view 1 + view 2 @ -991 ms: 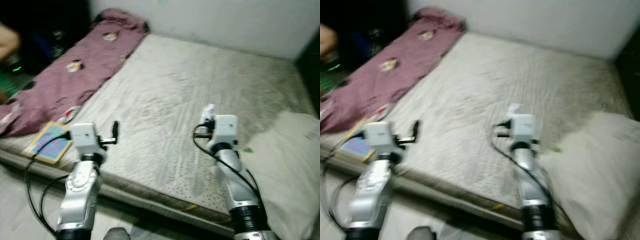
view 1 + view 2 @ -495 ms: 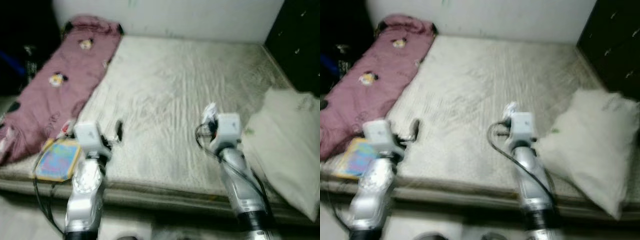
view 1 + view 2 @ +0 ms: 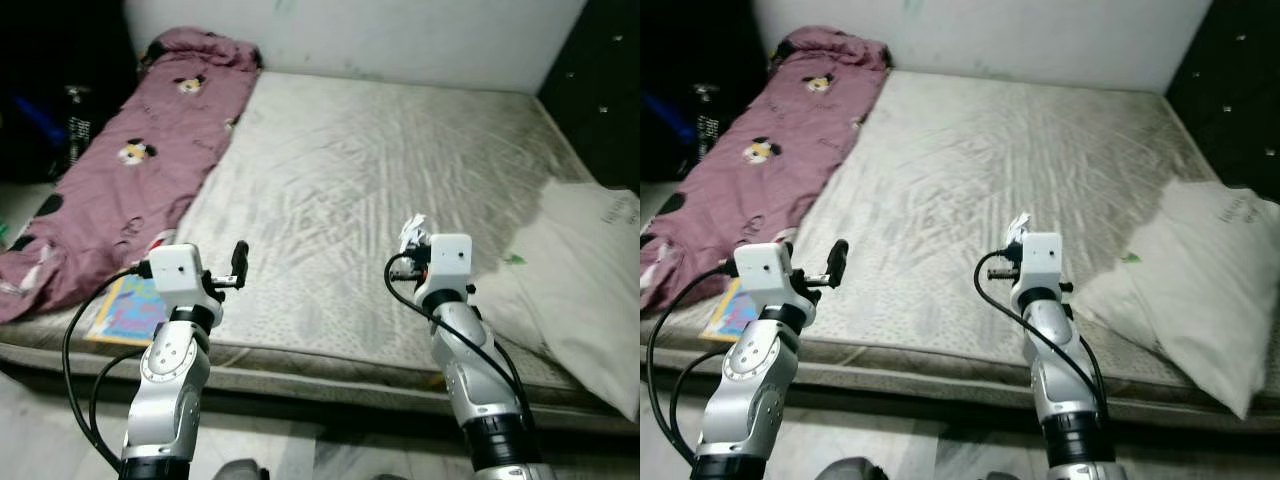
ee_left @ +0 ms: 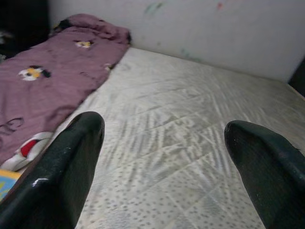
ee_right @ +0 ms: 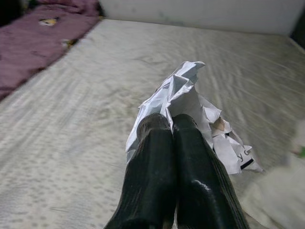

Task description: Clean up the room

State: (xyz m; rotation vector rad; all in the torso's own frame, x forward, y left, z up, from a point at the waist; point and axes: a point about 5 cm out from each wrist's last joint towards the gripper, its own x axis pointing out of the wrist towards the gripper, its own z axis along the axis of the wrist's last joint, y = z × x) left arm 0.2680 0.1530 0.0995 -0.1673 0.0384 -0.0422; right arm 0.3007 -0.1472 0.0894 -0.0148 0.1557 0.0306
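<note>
From my head camera's left eye, I stand at the foot of a bare mattress [image 3: 390, 180], my right pincer [image 3: 412, 236] raised over its near half and clamped on a crumpled paper [image 3: 411, 231] that pokes up white past the wrist housing; my left pincer [image 3: 238, 263] hangs over the near left part of the bed, nothing in it. The paper is already in my right arm's hold, so what counts next, I judge, is where it must go, and no bin or basket is to be seen. A purple blanket [image 3: 130, 170] lies bunched along the bed's left side, a colourful book [image 3: 125, 308] sits at the near left corner partly behind my left arm, nearer that pincer than the other, and a white pillow [image 3: 590, 290] rests at the right, cut off by the frame edge. The right eye tells the same, with the paper [image 3: 1018, 229] just a small tuft above the wrist. My left wrist camera looks between two black fingers [image 4: 66, 167] standing well apart, toward bare mattress and the blanket [image 4: 43, 86] beyond. My right wrist camera shows both fingers [image 5: 152, 181] pressed together on the crumpled paper [image 5: 190, 114], which fans out past the tips; its print is too small to read, and how deep the grip goes is hidden.
</note>
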